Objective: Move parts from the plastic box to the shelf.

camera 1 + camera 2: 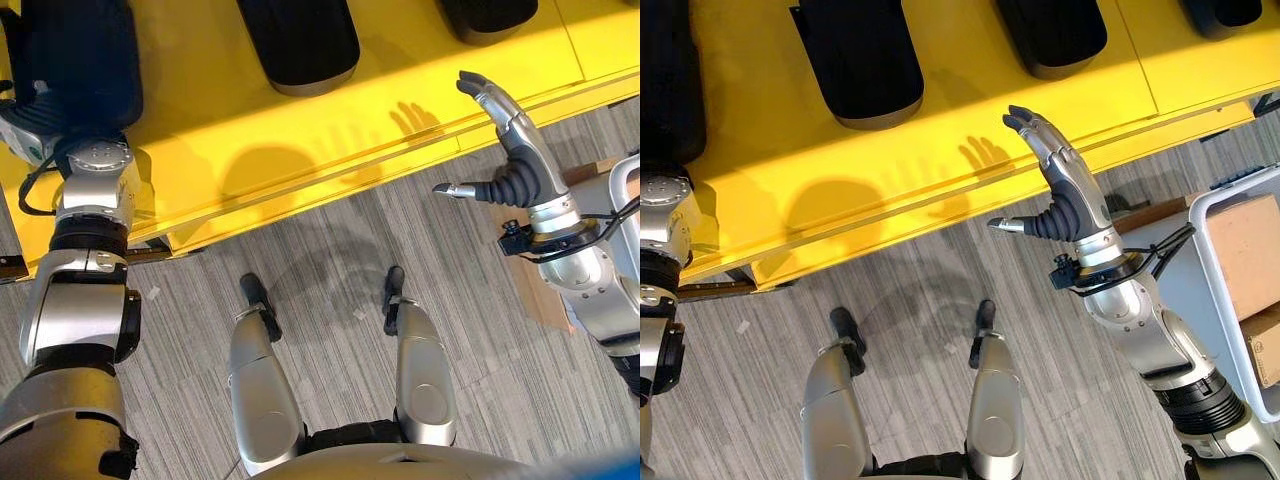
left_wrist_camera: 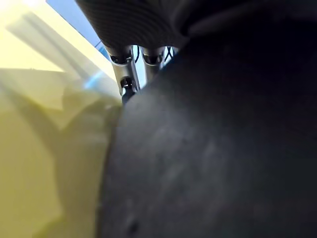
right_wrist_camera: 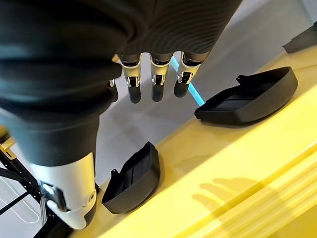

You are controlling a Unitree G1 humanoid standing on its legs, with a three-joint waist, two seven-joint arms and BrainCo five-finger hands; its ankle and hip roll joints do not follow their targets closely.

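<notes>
While setting a black part (image 1: pixel 75 70) on the yellow shelf (image 1: pixel 200 170) at ten o'clock, left hand (image 2: pixel 126 67) grip unclear; right hand (image 1: pixel 1055 180) open, empty.

Left hand (image 2: pixel 148 54) mostly hidden behind a large black moulded plastic part (image 2: pixel 213 148), finger state unreadable. Black parts at 12 o'clock on the yellow shelf (image 1: pixel 300 140) cut by the frame edge. White plastic box (image 1: pixel 1215 215) at 3 o'clock cropped.
</notes>
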